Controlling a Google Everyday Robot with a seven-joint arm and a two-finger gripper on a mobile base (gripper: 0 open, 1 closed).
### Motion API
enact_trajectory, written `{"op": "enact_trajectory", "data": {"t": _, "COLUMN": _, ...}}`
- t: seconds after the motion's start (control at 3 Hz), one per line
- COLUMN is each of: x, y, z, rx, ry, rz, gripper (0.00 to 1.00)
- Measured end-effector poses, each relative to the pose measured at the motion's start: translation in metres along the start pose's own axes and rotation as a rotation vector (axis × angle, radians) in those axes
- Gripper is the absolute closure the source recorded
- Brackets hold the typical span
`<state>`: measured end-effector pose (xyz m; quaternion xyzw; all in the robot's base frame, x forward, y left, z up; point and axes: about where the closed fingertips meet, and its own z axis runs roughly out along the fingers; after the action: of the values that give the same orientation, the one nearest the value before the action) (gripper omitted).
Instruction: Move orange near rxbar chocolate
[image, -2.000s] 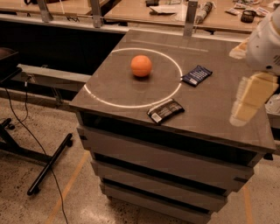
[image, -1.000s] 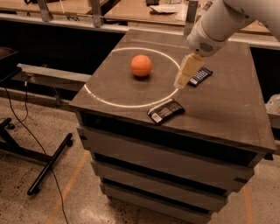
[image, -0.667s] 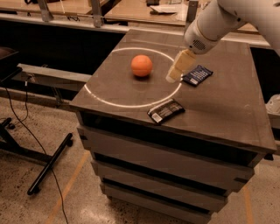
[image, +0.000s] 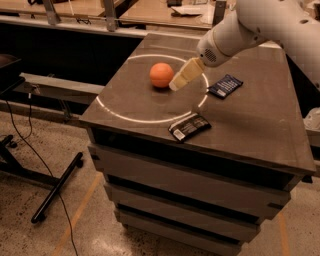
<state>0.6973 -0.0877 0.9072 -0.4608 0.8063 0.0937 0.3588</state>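
The orange (image: 161, 75) sits on the dark cabinet top (image: 250, 120), inside a white circle marked on it. The rxbar chocolate (image: 189, 126), a black bar with a white patch at its left end, lies near the front edge, below and right of the orange. My gripper (image: 176, 84) hangs from the white arm coming in from the upper right. Its pale tip is just right of the orange, close beside it and slightly above the surface.
A dark blue wrapped bar (image: 225, 85) lies right of the gripper. The cabinet has drawers below. A black stand leg and cables (image: 55, 187) lie on the floor at left. Wooden tables (image: 150, 10) stand behind.
The arm has swung from the right side of the cabinet leftward across the top. The gripper has come from near the blue bar to just beside the orange. The objects have not moved.
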Motion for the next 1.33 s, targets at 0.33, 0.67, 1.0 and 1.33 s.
{"op": "enact_trajectory", "data": {"t": 0.33, "x": -0.011, "y": 0.011, "z": 0.036, "rx": 0.007, "ry": -0.026, "rz": -0.001, "gripper": 0.0}}
{"op": "enact_trajectory", "data": {"t": 0.67, "x": -0.015, "y": 0.014, "z": 0.059, "rx": 0.012, "ry": -0.038, "rz": -0.011, "gripper": 0.0}}
{"op": "enact_trajectory", "data": {"t": 1.0, "x": -0.027, "y": 0.019, "z": 0.08, "rx": 0.015, "ry": -0.051, "rz": -0.048, "gripper": 0.26}}
{"op": "enact_trajectory", "data": {"t": 1.33, "x": -0.027, "y": 0.019, "z": 0.087, "rx": 0.025, "ry": -0.054, "rz": -0.056, "gripper": 0.57}}
